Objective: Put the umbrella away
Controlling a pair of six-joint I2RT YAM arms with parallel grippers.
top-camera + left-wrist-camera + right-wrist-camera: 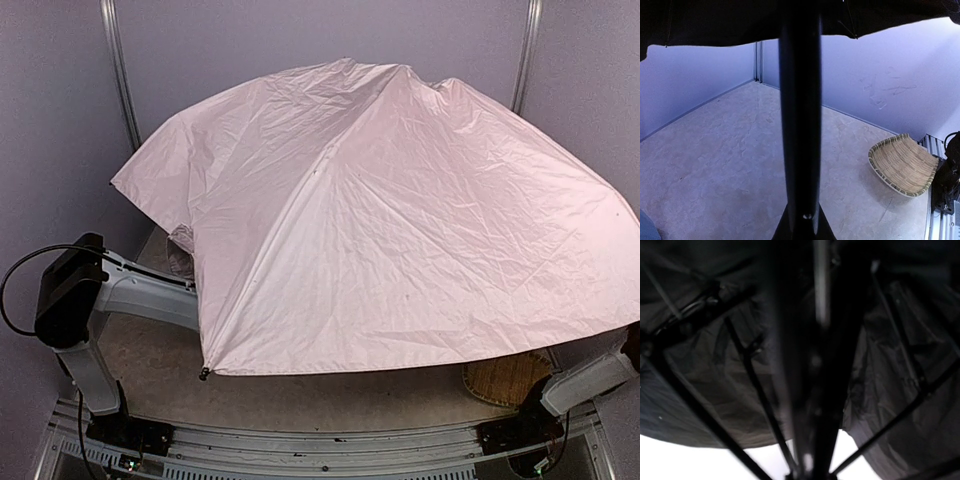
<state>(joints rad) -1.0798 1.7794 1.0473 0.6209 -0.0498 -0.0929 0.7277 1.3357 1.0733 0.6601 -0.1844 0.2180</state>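
The umbrella (400, 230) stands open, and its pale pink canopy covers most of the table in the top view. Both grippers are hidden under it there; only the left arm (140, 295) and right arm (590, 380) show. In the left wrist view the black shaft (800, 125) runs up from my left gripper (802, 231), which is shut on it. In the right wrist view my right gripper (810, 472) is closed round the shaft (815, 365), close under the black lining (705, 390) and ribs. The handle is out of view.
A woven basket (505, 378) sits at the table's near right, partly under the canopy edge; it also shows in the left wrist view (902, 165). Purple walls enclose the table on the back and sides. The beige tabletop (715, 165) lies under the canopy.
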